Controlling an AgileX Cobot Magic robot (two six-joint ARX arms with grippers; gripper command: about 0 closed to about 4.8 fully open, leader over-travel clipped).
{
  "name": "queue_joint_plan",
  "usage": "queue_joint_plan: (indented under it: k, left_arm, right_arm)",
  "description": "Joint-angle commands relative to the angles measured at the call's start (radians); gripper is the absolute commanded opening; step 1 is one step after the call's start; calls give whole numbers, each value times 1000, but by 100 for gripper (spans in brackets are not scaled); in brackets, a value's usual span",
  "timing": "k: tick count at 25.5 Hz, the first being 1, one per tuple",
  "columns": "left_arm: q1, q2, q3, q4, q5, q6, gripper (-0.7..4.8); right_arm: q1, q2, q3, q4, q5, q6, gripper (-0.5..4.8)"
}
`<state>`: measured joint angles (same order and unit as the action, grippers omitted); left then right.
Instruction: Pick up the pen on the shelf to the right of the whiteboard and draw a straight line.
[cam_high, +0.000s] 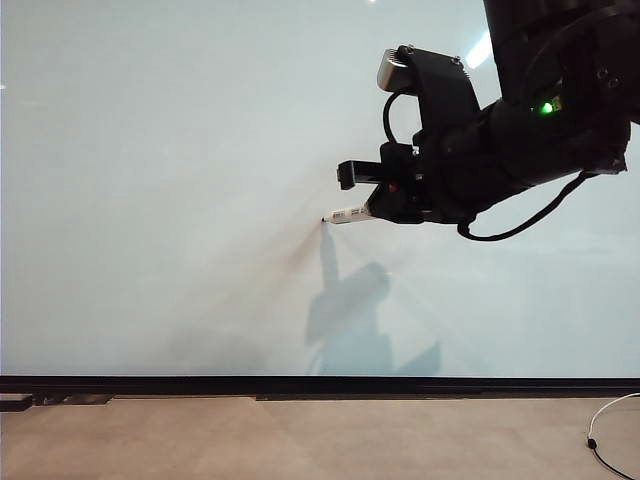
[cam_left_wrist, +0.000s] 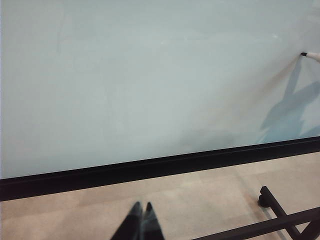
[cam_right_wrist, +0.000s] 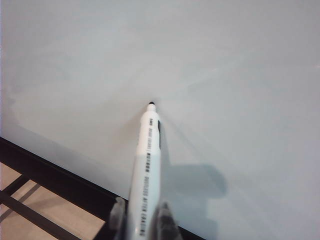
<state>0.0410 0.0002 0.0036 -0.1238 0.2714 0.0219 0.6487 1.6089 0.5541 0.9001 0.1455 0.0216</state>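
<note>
Right gripper (cam_right_wrist: 140, 220): raised in front of the board, right of its middle in the exterior view, fingers pinching the rear of the pen's barrel.
Pen (cam_right_wrist: 147, 165): white barrel, held nearly level and pointing at the board; black tip touching or almost touching the surface, I cannot tell which.
Print on pen: a row of small dark letters and a bar-like block run along the barrel; too blurred to read.
Board (cam_high: 150, 150): glossy pale grey-white, black strip along its lower edge; no stroke visible at the tip; the arm's shadow falls below the pen.
Left gripper (cam_left_wrist: 141, 222): raised in front of the board, about as high as the right one, fingers pressed together, holding nothing.
Cable (cam_high: 610, 430): white, on the floor at far right.
</note>
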Motion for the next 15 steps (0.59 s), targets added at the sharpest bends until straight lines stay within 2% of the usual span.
queue_joint_plan:
  k: [1, 9, 15]
  left_arm:
    - [-1, 0, 4, 8, 6, -1, -5]
    - [-1, 0, 4, 7, 6, 5, -5]
    - [-1, 0, 4, 6, 6, 5, -5]
  right_arm:
    - [0, -2, 3, 16, 18, -25, -7]
    - [-23, -5, -19, 10, 7, -25, -7]
    - [-36, -7, -21, 25, -63, -26, -7]
